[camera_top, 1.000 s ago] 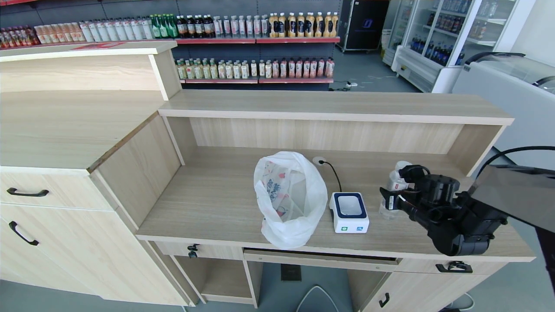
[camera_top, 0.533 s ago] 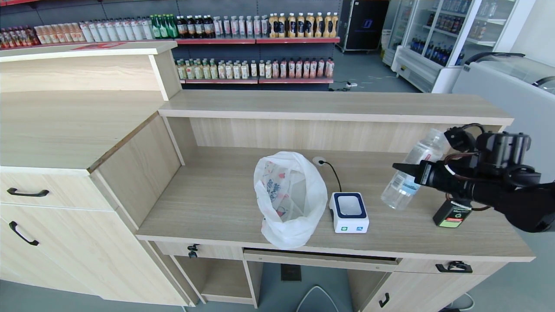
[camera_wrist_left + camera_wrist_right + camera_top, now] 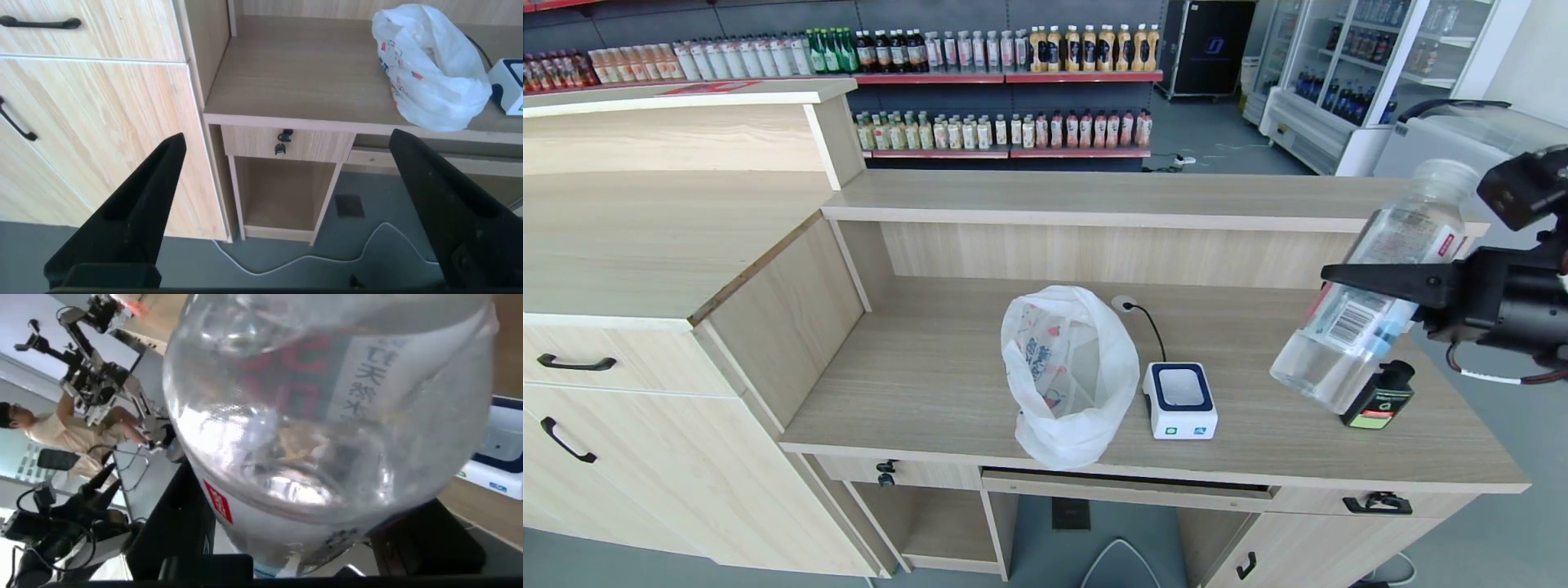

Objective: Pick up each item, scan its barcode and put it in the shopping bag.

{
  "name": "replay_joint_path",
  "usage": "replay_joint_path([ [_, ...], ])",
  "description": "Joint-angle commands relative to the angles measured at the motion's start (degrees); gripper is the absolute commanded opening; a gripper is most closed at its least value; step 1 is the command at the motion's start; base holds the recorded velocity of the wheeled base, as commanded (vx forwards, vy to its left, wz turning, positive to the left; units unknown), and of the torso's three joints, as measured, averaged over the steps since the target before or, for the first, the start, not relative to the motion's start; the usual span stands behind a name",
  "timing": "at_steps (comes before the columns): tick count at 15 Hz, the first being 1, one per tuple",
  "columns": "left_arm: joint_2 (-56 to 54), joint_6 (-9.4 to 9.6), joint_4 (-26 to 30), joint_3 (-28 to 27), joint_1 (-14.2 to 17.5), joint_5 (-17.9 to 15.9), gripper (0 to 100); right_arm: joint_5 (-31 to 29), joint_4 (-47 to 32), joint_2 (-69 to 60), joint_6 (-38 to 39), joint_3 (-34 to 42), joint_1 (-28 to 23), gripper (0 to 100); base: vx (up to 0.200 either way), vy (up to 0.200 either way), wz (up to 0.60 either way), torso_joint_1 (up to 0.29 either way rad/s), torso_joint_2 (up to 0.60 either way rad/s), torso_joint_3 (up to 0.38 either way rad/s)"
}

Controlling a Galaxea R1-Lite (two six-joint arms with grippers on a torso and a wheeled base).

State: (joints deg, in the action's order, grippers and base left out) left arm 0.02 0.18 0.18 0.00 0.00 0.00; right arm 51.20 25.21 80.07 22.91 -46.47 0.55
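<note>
The right hand (image 3: 1372, 282) pinched the clear water bottle (image 3: 1347, 327) at its middle, tilted with the cap up, aloft over the tabletop's (image 3: 931, 384) right end, just above a small dark bottle (image 3: 1379, 398). Scanner (image 3: 1180, 398) and shopping bag (image 3: 1068, 371) sat side by side mid-tabletop. The left hand (image 3: 288, 139) hung low, spread wide.

— Right arm?
— At 3 o'clock in the head view, coming in from the edge; the right gripper (image 3: 1372, 286) is clamped across a tilted water bottle (image 3: 1347, 327); one black finger (image 3: 1388, 279) lies over its front.
— Left?
— The left gripper (image 3: 286, 143) has both black fingers (image 3: 131, 220) spread wide; nothing between them.
</note>
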Motion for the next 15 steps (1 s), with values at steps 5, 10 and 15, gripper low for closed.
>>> replay_joint_path([
  [5, -0.02, -0.01, -0.01, 0.00, 0.00, 0.00, 100, 5.49, -8.86, -12.66, 0.65, -0.11, 4.20, 0, 0.000, 0.000, 0.00, 0.000, 0.00, 0.000],
  [10, -0.02, -0.01, -0.01, 0.00, 0.00, 0.00, 100, 6.63, -9.21, -13.97, 2.05, -0.99, 7.63, 0, 0.000, 0.000, 0.00, 0.000, 0.00, 0.000],
  [15, -0.02, -0.01, -0.01, 0.00, 0.00, 0.00, 100, 7.77, -9.30, -15.73, 3.72, 0.94, 11.40, 0, 0.000, 0.000, 0.00, 0.000, 0.00, 0.000],
])
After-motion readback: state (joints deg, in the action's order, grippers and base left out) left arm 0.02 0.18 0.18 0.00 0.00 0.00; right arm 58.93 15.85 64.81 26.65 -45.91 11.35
